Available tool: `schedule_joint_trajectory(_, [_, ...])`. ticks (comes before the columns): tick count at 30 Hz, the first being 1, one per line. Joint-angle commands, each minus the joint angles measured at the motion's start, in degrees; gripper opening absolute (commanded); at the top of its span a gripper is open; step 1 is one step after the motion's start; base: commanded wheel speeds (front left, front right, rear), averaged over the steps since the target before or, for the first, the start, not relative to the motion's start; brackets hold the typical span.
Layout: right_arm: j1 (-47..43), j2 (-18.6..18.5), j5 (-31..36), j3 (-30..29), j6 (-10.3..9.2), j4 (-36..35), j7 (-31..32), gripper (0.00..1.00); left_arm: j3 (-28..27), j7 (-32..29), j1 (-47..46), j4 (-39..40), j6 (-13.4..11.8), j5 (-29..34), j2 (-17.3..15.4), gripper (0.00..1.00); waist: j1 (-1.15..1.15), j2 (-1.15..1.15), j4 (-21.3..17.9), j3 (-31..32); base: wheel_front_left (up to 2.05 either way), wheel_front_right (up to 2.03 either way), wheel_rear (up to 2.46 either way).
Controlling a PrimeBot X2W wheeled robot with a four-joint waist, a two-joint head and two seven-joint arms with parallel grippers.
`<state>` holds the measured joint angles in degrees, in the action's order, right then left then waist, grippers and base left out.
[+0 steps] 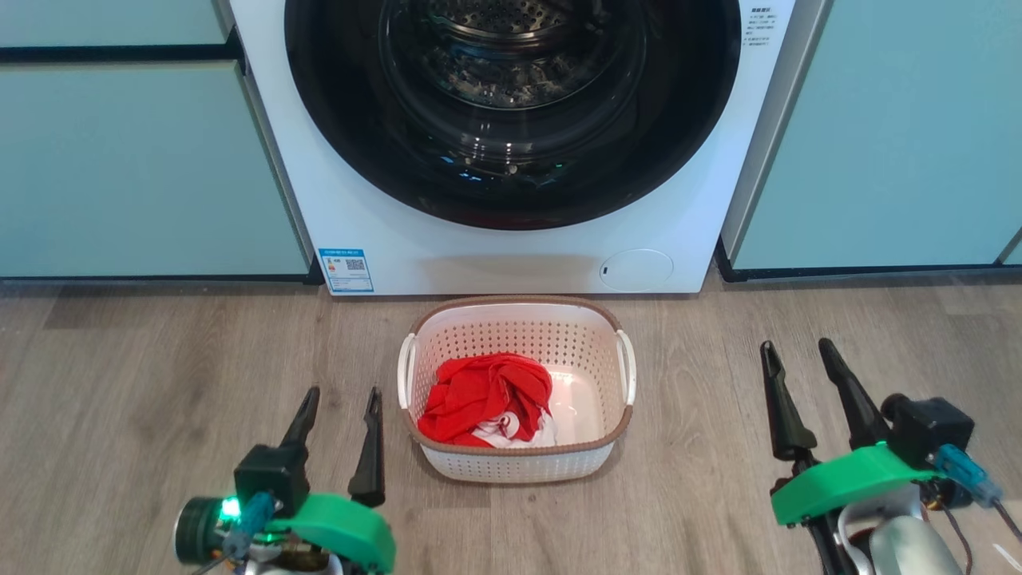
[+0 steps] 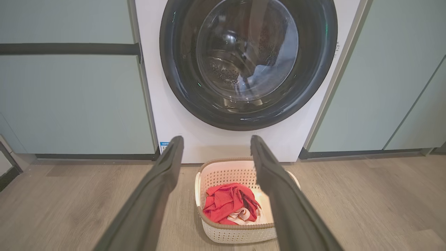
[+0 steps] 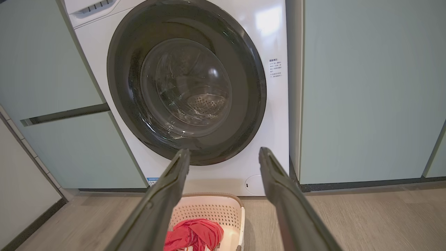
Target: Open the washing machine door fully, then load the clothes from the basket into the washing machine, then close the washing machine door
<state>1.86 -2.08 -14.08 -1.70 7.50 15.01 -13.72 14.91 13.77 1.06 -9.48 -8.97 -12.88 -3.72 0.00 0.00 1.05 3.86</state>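
Red fabric, soft and crumpled with a white patch showing, is the clothes [image 1: 487, 395], heaped toward the left side of the basket [image 1: 519, 467]. The basket is cream perforated plastic, rectangular with rounded corners, a brown rim and white side handles. It stands on the grey wood-grain floor [image 1: 160, 383] just in front of the washing machine [image 1: 495, 259], a smooth white front-loader between pale teal cabinets [image 1: 136, 168]. The washing machine door [image 1: 511, 112] sits shut against the front, a wide glossy black ring around a bulging clear glass bowl, and I can see the perforated metal drum through it. Low on the white panel are a small blue label [image 1: 346, 270] and a round flap [image 1: 636, 269]. My left hand [image 1: 342, 393] hovers just left of the basket, its two long dark tapered fingers spread wide, holding nothing. My right hand [image 1: 797, 345] hangs well to the basket's right, equally spread and empty.
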Motion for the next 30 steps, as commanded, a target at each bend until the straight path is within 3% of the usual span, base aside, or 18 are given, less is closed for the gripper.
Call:
schedule_joint_trajectory(1, [3.39,-0.79,1.55,1.47,-0.01,-1.32,-1.03,1.00,-2.64,0.98,-2.13,0.89,0.86,1.67,0.42,1.00,0.00,0.00,-0.04,0.05,0.00,0.00,0.00])
schedule_joint_trajectory(6, [3.84,-0.79,1.14,1.62,-0.01,-0.03,-1.28,1.00,-5.00,1.23,-2.33,-1.56,2.94,1.80,0.79,1.00,0.00,0.00,-0.12,0.04,0.00,0.00,0.00])
schedule_joint_trajectory(30, [4.26,-0.79,-0.40,2.04,-0.01,0.74,-1.28,1.00,-5.34,1.23,-2.18,-1.91,2.79,-0.31,0.84,1.00,0.00,0.00,-0.30,-0.11,0.00,0.00,0.00])
